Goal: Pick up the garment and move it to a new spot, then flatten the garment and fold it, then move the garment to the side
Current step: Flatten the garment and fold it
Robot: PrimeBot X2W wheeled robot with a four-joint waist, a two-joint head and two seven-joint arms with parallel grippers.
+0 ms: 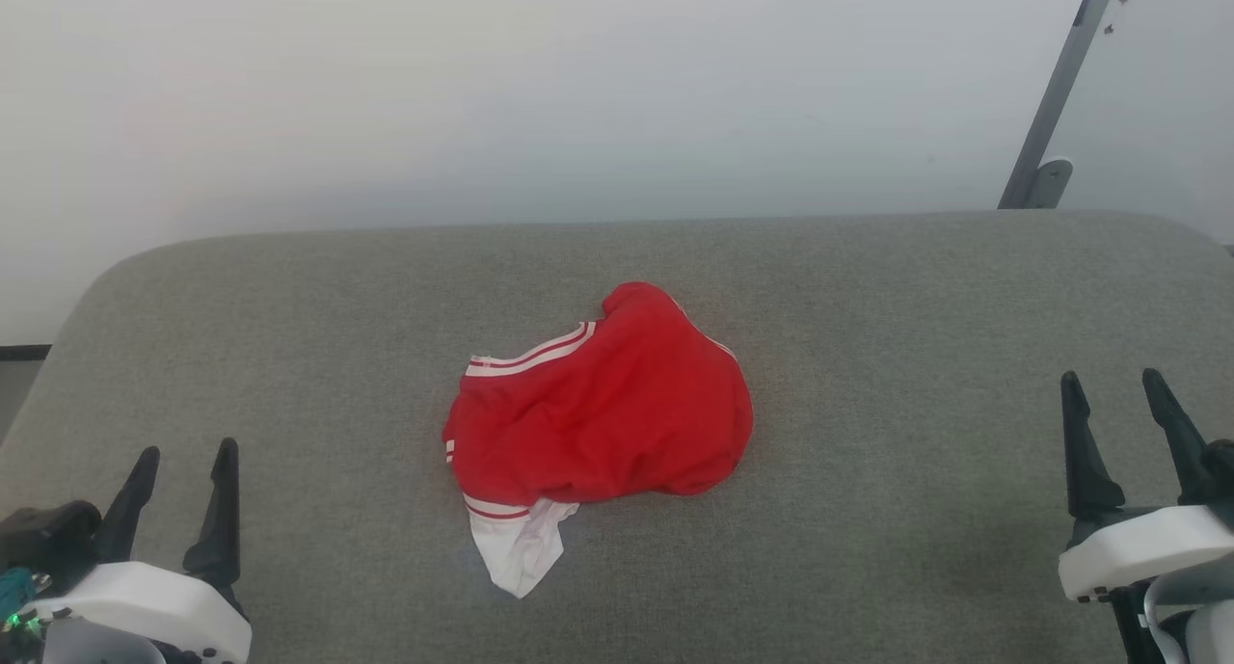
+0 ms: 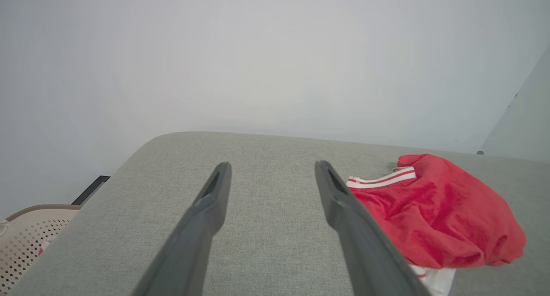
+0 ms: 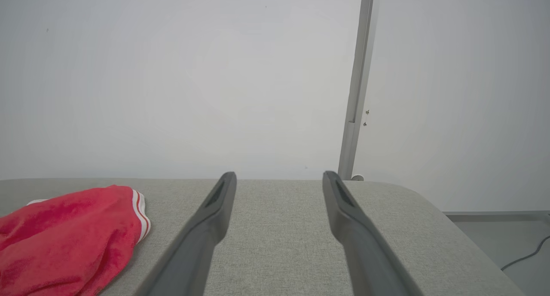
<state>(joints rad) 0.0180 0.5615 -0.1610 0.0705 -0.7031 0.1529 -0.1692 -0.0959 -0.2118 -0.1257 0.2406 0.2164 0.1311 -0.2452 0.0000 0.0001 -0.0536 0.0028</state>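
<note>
Grey padded table [image 1: 868, 336]: the red jersey [image 1: 617, 418] lies crumpled in a heap at its middle, well apart from my left gripper [image 1: 189, 449] at the near left and my right gripper [image 1: 1110, 378] at the near right, each with fingers spread wide and holding nothing. I judge the cloth light, soft and limp, not fragile, but likely to sag and slip out of a shallow pinch. Best holds look to be the striped trim [image 1: 535, 354] on the heap's far left and the white sleeve end [image 1: 521, 553] poking out at the near side, both free edges.
</note>
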